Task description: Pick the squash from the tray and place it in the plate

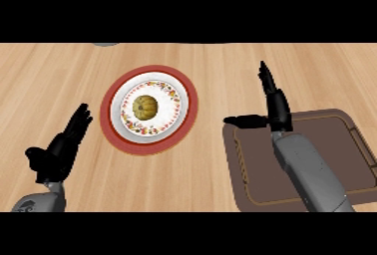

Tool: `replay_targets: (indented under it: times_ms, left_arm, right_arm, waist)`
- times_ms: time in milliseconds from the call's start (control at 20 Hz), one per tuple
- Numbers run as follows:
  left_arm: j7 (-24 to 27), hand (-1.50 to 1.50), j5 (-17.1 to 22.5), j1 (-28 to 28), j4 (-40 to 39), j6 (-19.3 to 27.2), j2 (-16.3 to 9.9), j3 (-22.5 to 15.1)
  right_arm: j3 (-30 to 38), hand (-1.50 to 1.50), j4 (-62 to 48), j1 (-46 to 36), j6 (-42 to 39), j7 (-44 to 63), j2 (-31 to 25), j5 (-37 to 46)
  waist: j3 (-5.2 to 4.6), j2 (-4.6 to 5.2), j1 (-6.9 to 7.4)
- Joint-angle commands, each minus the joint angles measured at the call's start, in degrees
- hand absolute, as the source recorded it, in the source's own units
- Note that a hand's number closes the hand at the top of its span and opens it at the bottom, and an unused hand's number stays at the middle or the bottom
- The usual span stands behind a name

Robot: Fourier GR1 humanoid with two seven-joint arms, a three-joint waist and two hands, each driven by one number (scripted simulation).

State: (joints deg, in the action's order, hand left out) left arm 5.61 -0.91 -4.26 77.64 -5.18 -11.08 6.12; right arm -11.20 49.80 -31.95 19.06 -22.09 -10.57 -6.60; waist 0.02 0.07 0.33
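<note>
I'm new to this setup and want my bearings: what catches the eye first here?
The red-rimmed round plate left of centre, with the small yellow-green squash on its middle. Right of it, the brown rectangular tray under the open right hand. The open left hand rests lower left.

The light wooden counter (199, 164) carries a red-rimmed plate (149, 107) at ten o'clock and a brown tray (254, 164) at four o'clock.
</note>
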Motion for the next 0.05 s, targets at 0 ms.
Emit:
replay_targets:
  times_ms: [0]
  left_arm:
    - [-0.8, 0.0, 0.1, 2.7, 4.2, -0.8, -0.2, 0.1]
  right_arm:
    - [4.2, -1.5, -6.5, -1.9, -0.2, -5.4, 1.2, 2.0]
  waist:
    - [0.0, 0.0, 0.21]
